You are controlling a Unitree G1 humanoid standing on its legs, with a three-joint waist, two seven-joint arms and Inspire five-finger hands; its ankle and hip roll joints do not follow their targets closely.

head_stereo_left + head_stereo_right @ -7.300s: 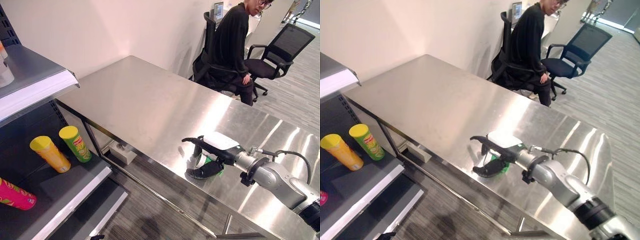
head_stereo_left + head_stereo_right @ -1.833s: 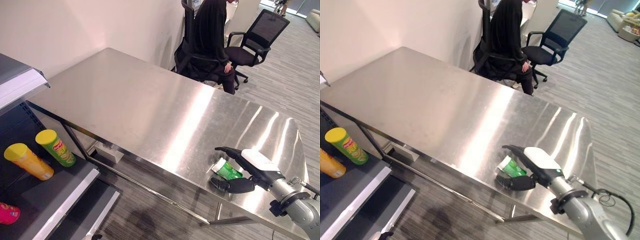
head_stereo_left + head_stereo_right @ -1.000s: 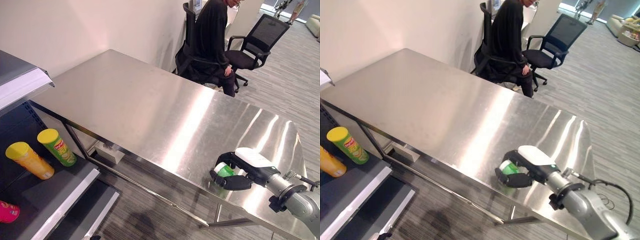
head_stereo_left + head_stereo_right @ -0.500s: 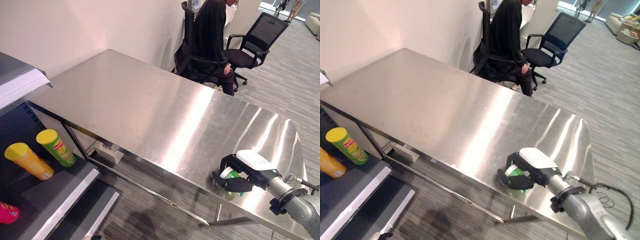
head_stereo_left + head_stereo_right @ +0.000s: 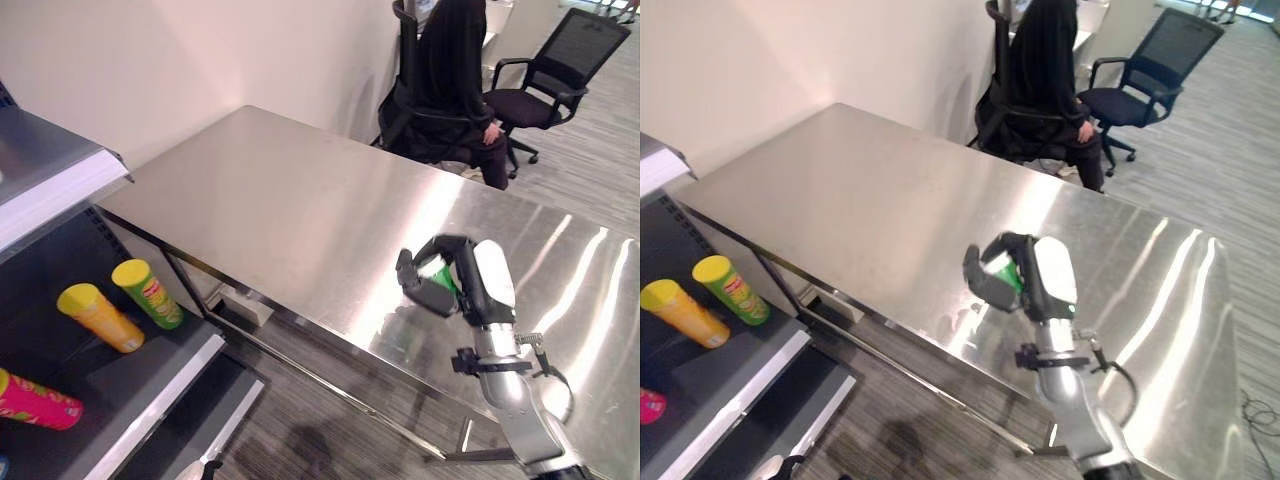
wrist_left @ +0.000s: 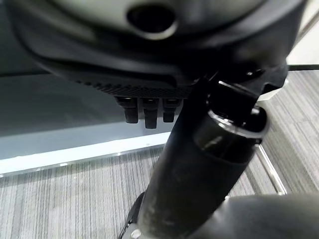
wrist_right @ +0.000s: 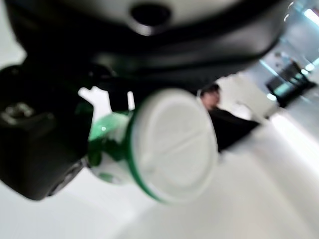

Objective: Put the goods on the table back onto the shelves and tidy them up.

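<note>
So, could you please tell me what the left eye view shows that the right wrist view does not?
The left eye view adds the shelf at the robot's left, with a yellow can, a lime can and a pink can standing, plus an empty office chair. The right wrist view adds the held can's white lid, seen face-on. Both share the right hand curled round the green can, and the seated person behind.

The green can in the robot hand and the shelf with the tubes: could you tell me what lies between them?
Only bare steel table and floor: in the left eye view, nothing stands between the green can in the right robot hand and the shelf.
</note>
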